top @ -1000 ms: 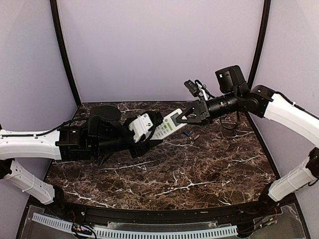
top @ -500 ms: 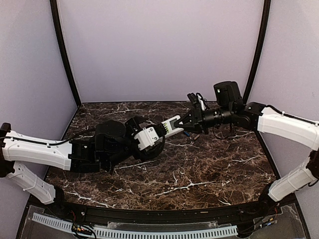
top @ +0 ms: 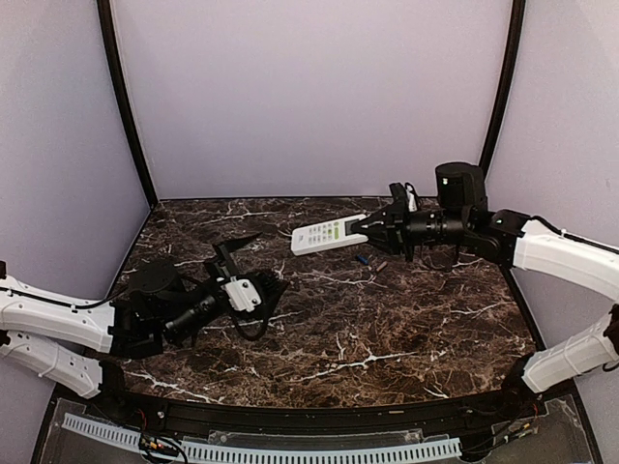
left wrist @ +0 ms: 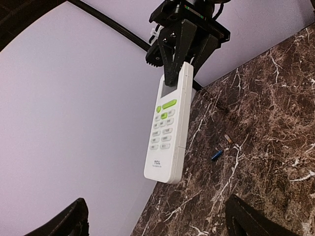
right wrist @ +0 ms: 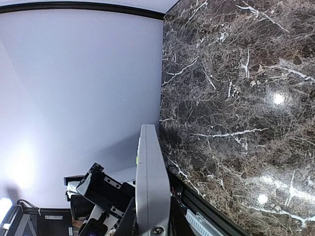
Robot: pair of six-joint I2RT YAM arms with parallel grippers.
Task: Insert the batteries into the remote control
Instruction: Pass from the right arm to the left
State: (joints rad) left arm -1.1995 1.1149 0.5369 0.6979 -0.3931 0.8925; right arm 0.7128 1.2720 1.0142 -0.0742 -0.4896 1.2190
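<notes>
Here we see the right gripper (top: 368, 230) reaching in from the right, its jaws clamped firmly on one end of the remote control (top: 329, 235), and the handset is up in the air, clear of the dark marble table (top: 387, 329). It's the end with the greyish screen that sits in the grip, and the far end points out toward the left arm. From the left wrist camera we're looking straight at the button face: green keys just below the screen, rows of pale keys under those, a small logo near the free end. The right wrist camera gives us the same handset edge-on, a thin white slab running out from between the fingers, with the lilac wall (right wrist: 74, 98) behind it. Down on the marble we've got one blue battery (left wrist: 217, 155) lying flat on its side, below the gripped end of the remote and touching nothing. A small tan cylinder (left wrist: 228, 139) lies near it, about the same size. We can make out what look like two batteries. Over on the left, the left gripper (top: 259, 266) sits well apart from the remote, its fingers (left wrist: 74, 219) spread wide with nothing between them, pointed at the handset.
</notes>
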